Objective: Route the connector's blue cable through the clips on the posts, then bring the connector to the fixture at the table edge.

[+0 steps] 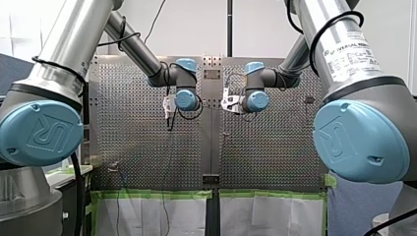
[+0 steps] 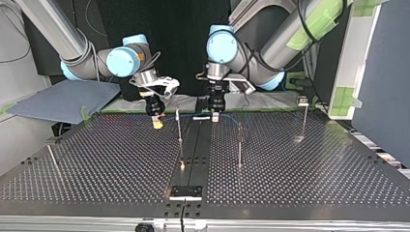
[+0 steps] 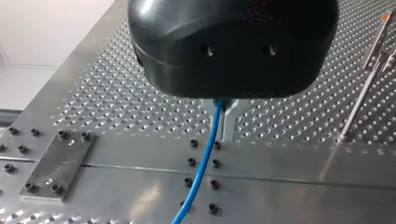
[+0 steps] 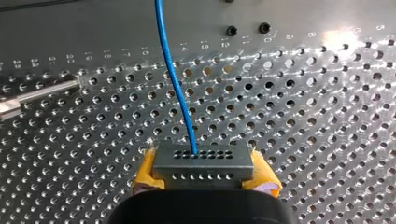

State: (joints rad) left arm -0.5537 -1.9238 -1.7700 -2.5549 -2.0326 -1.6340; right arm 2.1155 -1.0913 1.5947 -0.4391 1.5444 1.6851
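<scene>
Right gripper (image 4: 204, 173): clamps the connector (image 4: 203, 158) between yellow pads (image 4: 145, 173), low over the table (image 4: 303, 116); plain only from right wrist view. Left gripper (image 3: 223, 119): sits over the blue cable (image 3: 201, 168), perhaps pinching; cannot tell.

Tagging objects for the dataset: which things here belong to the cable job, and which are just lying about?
Job: blue cable, connector in right end effector, left end effector on the cable, posts, fixture.
Lying about: grey cloth, green tape.
</scene>
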